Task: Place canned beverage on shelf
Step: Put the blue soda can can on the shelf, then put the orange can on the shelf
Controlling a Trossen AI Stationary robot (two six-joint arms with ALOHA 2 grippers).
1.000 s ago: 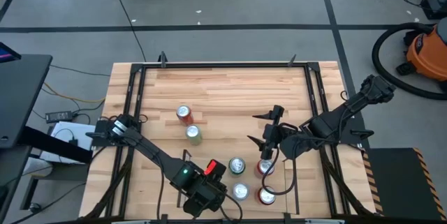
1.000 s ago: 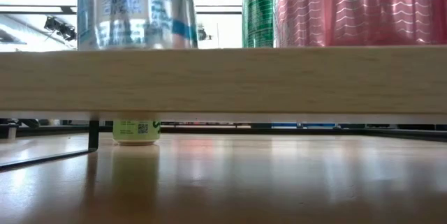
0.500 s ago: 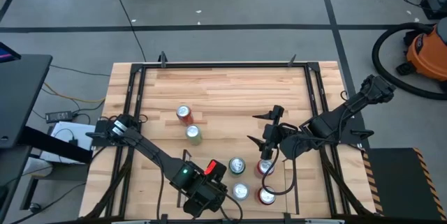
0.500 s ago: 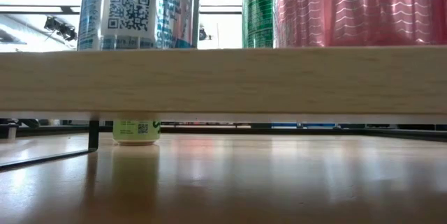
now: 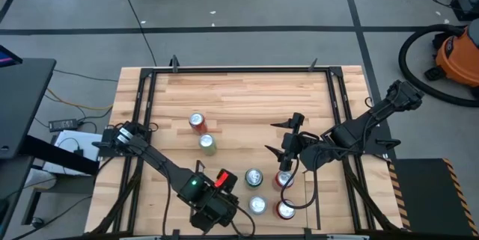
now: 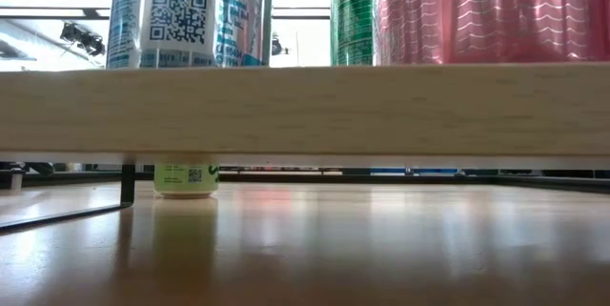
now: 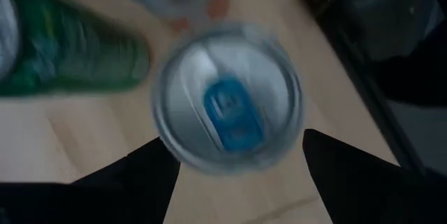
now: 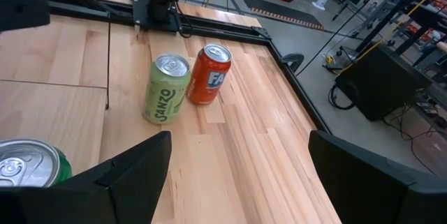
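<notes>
**Blue can on the shelf, fingers close by**

The blue can (image 7: 227, 98) stands on the shelf (image 6: 305, 111) at its near end, beside the green can (image 5: 254, 178) and two red cans (image 5: 284, 179). The left gripper (image 7: 234, 175) sits over it, fingers spread wide to either side, gripping nothing. A crooked retreat could clip the rim and topple it into its neighbours. The right gripper (image 8: 237, 175) hangs open above the shelf's far end.

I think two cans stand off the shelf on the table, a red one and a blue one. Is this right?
Not quite: the second can is light green, not blue, as the right wrist view shows. It stands beside the red can, off the shelf.
</notes>
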